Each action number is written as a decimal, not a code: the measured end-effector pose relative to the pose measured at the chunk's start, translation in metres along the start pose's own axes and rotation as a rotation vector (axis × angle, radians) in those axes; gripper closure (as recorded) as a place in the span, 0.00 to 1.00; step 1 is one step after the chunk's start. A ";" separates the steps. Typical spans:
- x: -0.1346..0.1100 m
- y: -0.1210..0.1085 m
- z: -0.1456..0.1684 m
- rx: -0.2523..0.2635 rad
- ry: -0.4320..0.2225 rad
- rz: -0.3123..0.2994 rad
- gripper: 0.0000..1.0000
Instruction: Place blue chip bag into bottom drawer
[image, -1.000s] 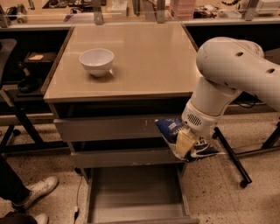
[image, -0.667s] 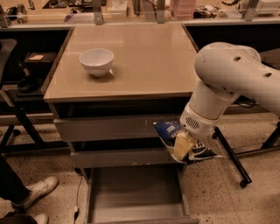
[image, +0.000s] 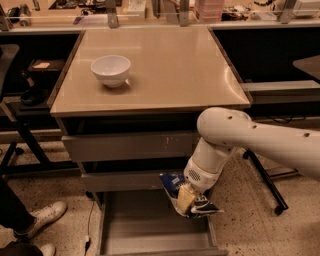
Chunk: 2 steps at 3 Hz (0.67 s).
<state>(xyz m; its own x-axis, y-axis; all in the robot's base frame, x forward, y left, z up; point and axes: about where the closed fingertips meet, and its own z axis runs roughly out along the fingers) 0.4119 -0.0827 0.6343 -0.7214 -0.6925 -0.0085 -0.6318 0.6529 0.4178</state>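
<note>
Clearly your gripper (image: 186, 200) pinches the blue chip bag (image: 171, 182) above the bottom drawer (image: 140, 226), right side; likely light, slippery foil, hold mid-body.

One high camera looks down the table (image: 165, 75) front, the hand (image: 185, 199) gripping the blue chip bag (image: 172, 183) over the bottom drawer (image: 142, 225).

My gripper (image: 186, 200) hangs over the right side of the open bottom drawer (image: 140, 227), just before the middle drawer (image: 125, 181), with the blue chip bag (image: 172, 183) gripped in it. Up behind and to the left, a bowl (image: 111, 70) sits on the table (image: 175, 65) above the drawers.
</note>
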 end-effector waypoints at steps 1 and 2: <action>-0.011 0.001 0.046 -0.118 0.020 0.006 1.00; -0.010 0.000 0.057 -0.143 0.032 0.012 1.00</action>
<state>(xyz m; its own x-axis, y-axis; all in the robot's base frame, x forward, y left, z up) 0.4030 -0.0582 0.5827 -0.7177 -0.6959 0.0247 -0.5750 0.6123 0.5426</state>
